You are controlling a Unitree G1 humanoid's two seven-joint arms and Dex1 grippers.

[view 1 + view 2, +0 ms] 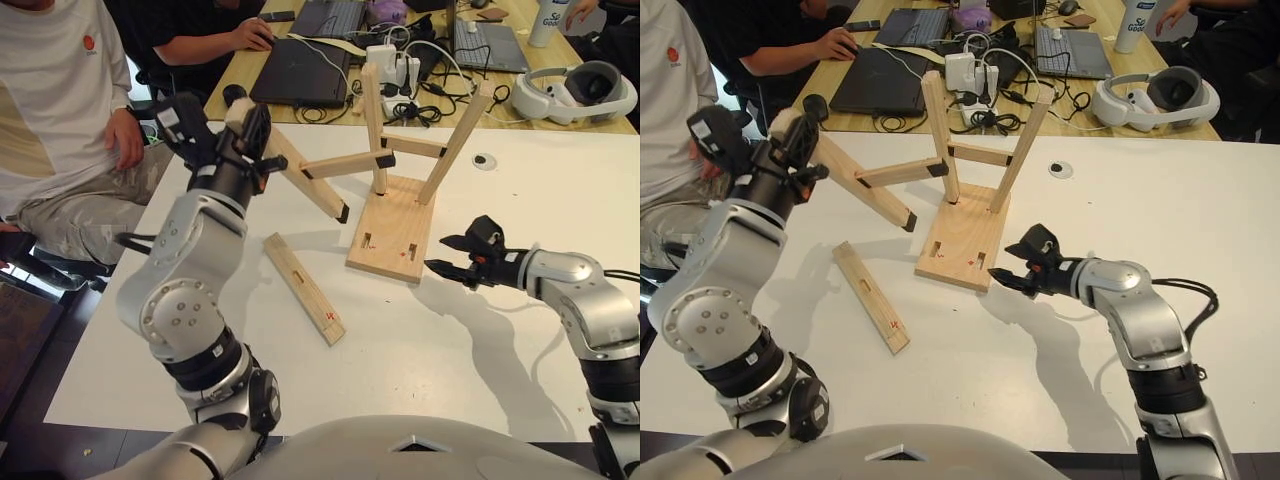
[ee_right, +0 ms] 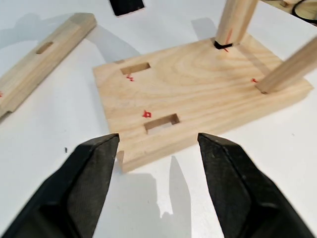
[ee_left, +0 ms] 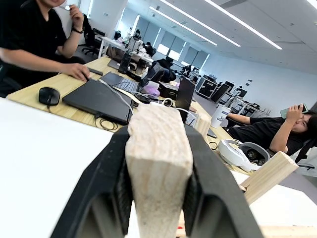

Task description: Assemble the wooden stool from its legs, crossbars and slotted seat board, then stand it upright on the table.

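Clamps the left hand [image 1: 248, 128] on one end of a pale, stiff, probably light wooden leg with crossbar [image 1: 310, 183] above the far-left corner of the white counter [image 1: 500, 380], holds the right hand [image 1: 438, 254] open beside the slotted pale-wood seat board [image 1: 385, 235] mid-counter, likely best pinched at its thin edge.

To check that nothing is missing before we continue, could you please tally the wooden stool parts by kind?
Legs: 4
Crossbars: 2
Seat board: 1
Total: 7
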